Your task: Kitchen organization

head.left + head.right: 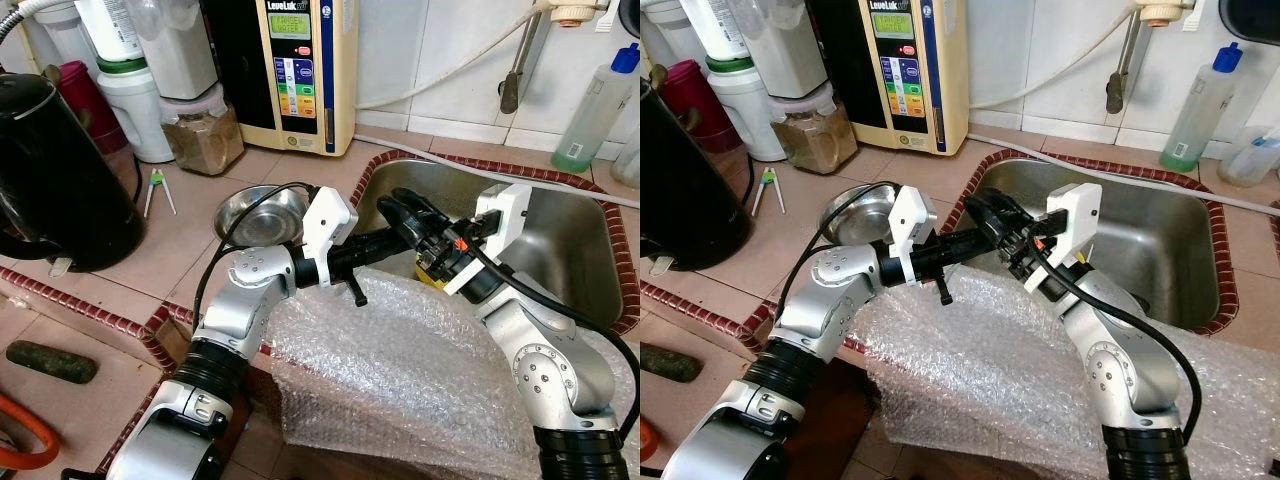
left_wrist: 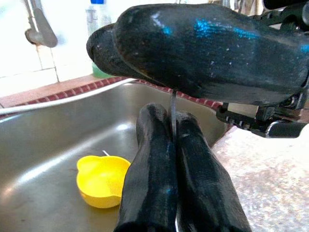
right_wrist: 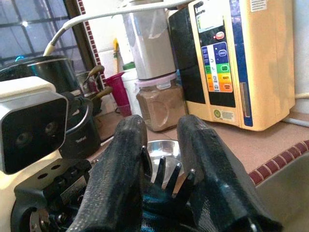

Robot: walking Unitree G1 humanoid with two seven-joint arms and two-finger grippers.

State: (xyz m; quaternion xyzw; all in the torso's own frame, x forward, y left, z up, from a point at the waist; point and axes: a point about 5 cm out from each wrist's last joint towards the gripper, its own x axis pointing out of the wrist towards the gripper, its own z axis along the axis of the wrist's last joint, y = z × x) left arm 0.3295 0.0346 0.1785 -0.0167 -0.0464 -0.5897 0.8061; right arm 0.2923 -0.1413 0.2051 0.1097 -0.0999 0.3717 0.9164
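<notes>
Left gripper point(image 2: 174, 145) pressed together on thin metal handle point(image 2: 173, 104), over sink point(image 1: 560, 215) edge. Right gripper point(image 3: 161, 159) slightly spread, crossing left. Yellow cup point(image 2: 101, 180) on sink floor. Risk: fingers collide, thin handle slips, utensil drops into sink.

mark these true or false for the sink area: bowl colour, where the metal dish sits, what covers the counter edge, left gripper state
1. A yellow bowl lies in the sink. True.
2. The metal dish sits inside the sink. False: it rests on the tiled counter beside the sink.
3. Bubble wrap lies over the counter's front edge under both arms. True.
4. The left gripper is wide open. False: its fingers are pressed together on a thin blade-like piece I cannot identify.
5. The green-liquid bottle is lying on its side. False: it stands upright behind the sink.
</notes>
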